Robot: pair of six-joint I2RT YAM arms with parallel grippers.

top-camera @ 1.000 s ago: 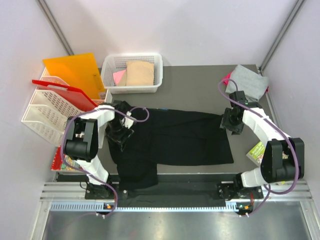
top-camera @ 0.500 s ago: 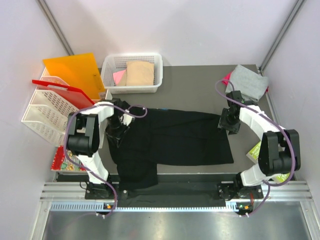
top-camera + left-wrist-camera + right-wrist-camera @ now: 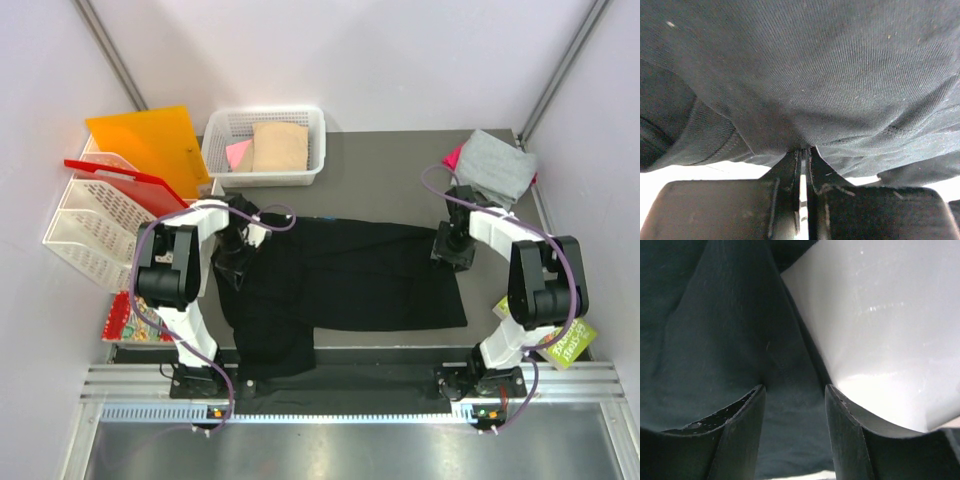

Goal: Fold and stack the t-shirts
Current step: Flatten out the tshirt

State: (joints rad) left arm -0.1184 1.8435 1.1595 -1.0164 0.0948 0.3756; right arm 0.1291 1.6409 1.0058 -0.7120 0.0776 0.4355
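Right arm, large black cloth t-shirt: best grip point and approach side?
Pinch the large black cloth t-shirt at its far right corner hem, coming from above at the right edge. It lies flat, so only the edge gives a pinchable lip; the open right gripper straddles cloth there.

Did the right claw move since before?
Yes. The right gripper slid a little to the left in the overhead view, away from the table's right edge and onto the black shirt.

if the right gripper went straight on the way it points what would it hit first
Probably the black t-shirt: its edge lies just ahead of the right gripper, between the open jaws.
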